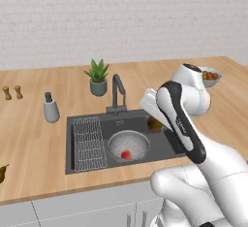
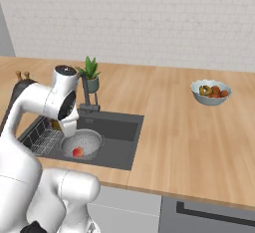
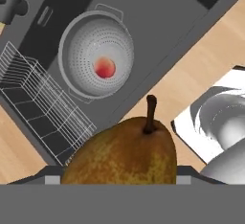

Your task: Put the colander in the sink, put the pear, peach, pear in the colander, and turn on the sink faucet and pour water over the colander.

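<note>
The silvery perforated colander (image 1: 129, 143) (image 2: 82, 142) (image 3: 95, 53) sits in the dark-grey sink (image 1: 160, 146), right of its middle. A red-pink peach (image 1: 126, 154) (image 2: 77, 152) (image 3: 105, 68) lies inside it. My gripper (image 1: 154, 120) (image 2: 61, 125) hangs above the sink, just to the right of the colander, shut on a brown pear (image 1: 155, 123) (image 3: 119, 153). That pear is on its side with its stem pointing sideways. A second pear (image 1: 3, 172) lies on the counter at the far left. The dark faucet (image 1: 117, 94) (image 2: 85, 95) stands behind the basin, and no stream shows.
A flat wire rack (image 1: 89, 143) (image 3: 43, 108) fills the sink's left part. A pale-grey dispenser bottle (image 1: 50, 107) stands left of the sink and a potted plant (image 1: 98, 77) behind it. A pale-blue bowl of fruit (image 2: 210, 92) is on the counter to the right. Two small shakers (image 1: 12, 92) are far left.
</note>
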